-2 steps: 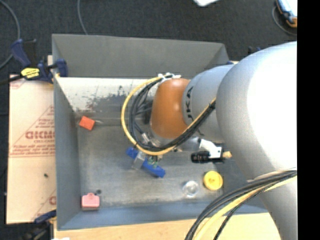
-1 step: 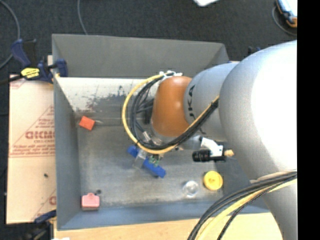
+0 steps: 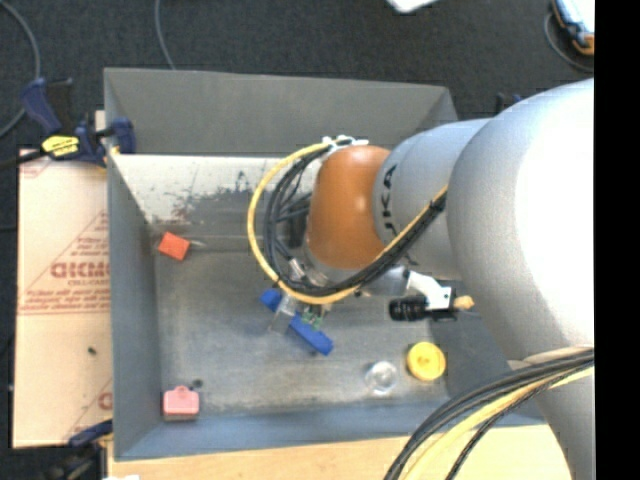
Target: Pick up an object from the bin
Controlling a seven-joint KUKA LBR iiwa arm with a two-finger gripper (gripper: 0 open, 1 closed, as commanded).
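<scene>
One gripper point(image 3: 303, 311), grip hidden: cannot tell whether released or clenched. Just beside it, blue plastic pieces point(image 3: 312, 339) mid-bin point(image 3: 135, 298). Centre over one piece, close squarely, keeping off yellow cap point(image 3: 426, 360) nearby.

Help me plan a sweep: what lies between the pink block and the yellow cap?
Camera view: a clear round piece beside the yellow cap; bare floor from there to the pink block.

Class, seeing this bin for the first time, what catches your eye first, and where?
The white arm with its orange wrist cover looms over the bin from the right. Below it lie blue pieces; an orange block sits by the left wall, a pink block in the near-left corner.
</scene>
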